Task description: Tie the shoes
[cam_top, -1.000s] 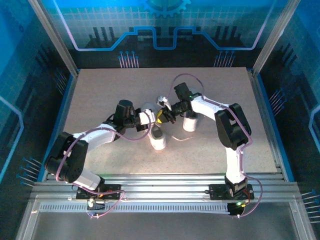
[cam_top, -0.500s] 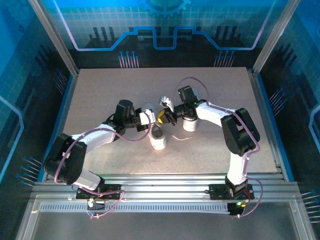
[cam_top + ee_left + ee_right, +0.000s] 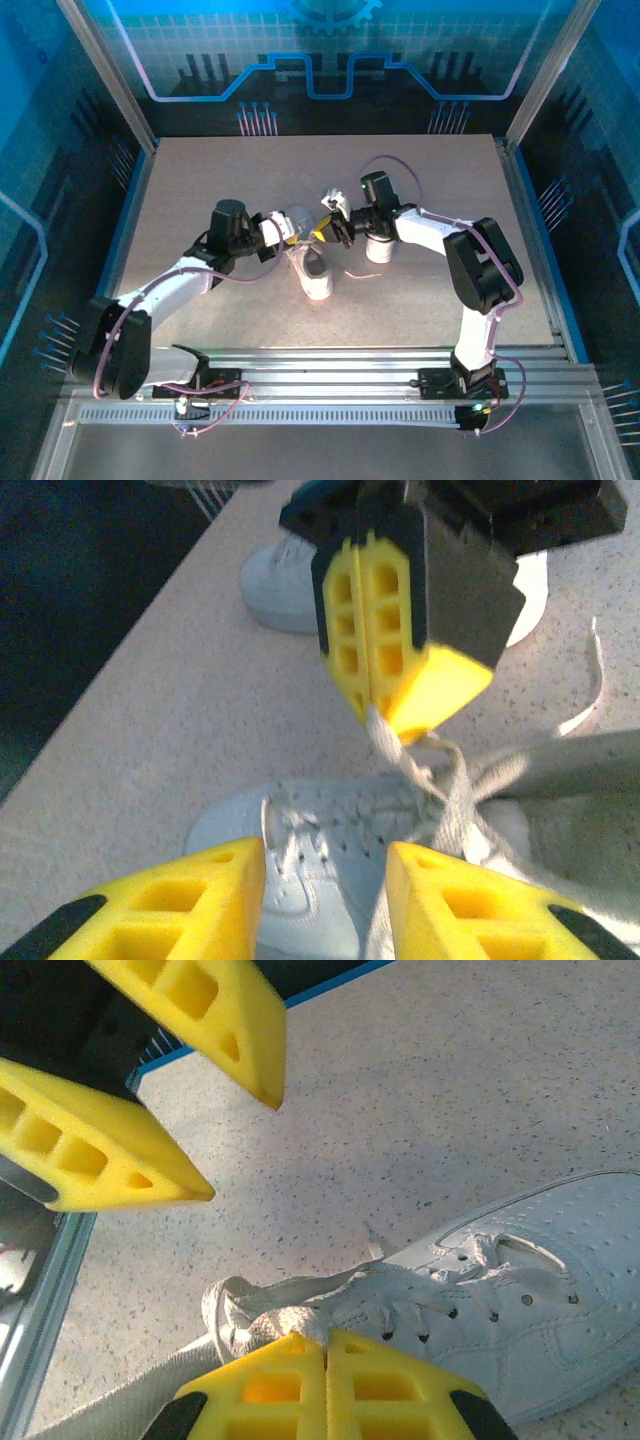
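I am pinching the pale woven lace of the white perforated low-top sneaker, lying mid-way across the speckled grey table, in my right end effector, jaws together on it, while my left end effector is hovering over the shoe, jaws apart and empty; judged next: taking the other strand and tightening the knot.

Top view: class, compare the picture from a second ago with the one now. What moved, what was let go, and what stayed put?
The left gripper drew back leftward from the near shoe and now stands open, holding nothing. The right gripper stayed shut on the lace, while its elbow swung right. The near shoe and the far shoe kept their places.
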Motion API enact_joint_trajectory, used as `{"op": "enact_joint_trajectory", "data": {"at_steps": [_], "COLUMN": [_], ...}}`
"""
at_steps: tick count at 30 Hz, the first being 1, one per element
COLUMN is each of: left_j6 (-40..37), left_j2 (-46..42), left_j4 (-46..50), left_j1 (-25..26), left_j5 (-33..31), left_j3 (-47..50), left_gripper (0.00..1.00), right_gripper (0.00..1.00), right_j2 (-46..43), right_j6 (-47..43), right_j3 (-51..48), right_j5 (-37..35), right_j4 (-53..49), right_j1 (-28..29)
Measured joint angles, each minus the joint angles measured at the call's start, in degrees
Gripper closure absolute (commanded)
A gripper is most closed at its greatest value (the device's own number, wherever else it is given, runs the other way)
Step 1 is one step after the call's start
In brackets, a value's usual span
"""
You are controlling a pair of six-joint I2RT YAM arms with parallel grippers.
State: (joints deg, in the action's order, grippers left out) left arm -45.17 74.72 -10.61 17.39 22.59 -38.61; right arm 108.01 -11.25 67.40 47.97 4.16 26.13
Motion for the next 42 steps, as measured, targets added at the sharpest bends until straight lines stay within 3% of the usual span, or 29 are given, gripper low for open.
{"op": "enact_joint_trajectory", "data": {"at_steps": [11,15,20,29,32,36,37,42], "left_j6": [2.93,2.34,-0.09,-2.82,-3.19,-3.08,-3.08,-1.99], "left_j2": [-1.97,2.29,7.63,14.84,16.68,16.94,16.63,8.63], "left_j4": [11.80,14.29,14.80,12.87,11.34,9.70,9.18,8.46], "left_j1": [1.46,1.55,2.16,3.32,3.32,3.32,3.37,3.37], "left_j5": [-3.30,-3.34,-4.83,-8.24,-9.46,-10.40,-10.47,-10.82], "left_j3": [2.40,1.42,0.07,-2.10,-2.45,-2.54,-2.47,-0.13], "left_gripper": [0.61,0.59,0.48,0.44,0.58,0.96,1.00,1.00], "right_gripper": [0.97,0.96,0.96,0.96,0.96,0.95,0.95,0.94], "right_j2": [-0.02,-0.02,-0.02,0.00,0.02,0.04,0.04,0.04], "right_j6": [3.43,5.14,7.02,9.64,9.99,10.43,10.47,10.69], "right_j3": [0.00,0.20,0.24,1.55,2.47,3.74,4.07,5.25], "right_j5": [-1.46,-1.51,-1.99,-2.60,-2.58,-2.60,-2.64,-3.96], "right_j4": [0.37,0.46,0.63,0.50,-0.13,-1.51,-2.01,-5.01], "right_j1": [-0.11,-0.15,-0.28,-0.26,-0.26,-0.20,-0.15,0.04]}}
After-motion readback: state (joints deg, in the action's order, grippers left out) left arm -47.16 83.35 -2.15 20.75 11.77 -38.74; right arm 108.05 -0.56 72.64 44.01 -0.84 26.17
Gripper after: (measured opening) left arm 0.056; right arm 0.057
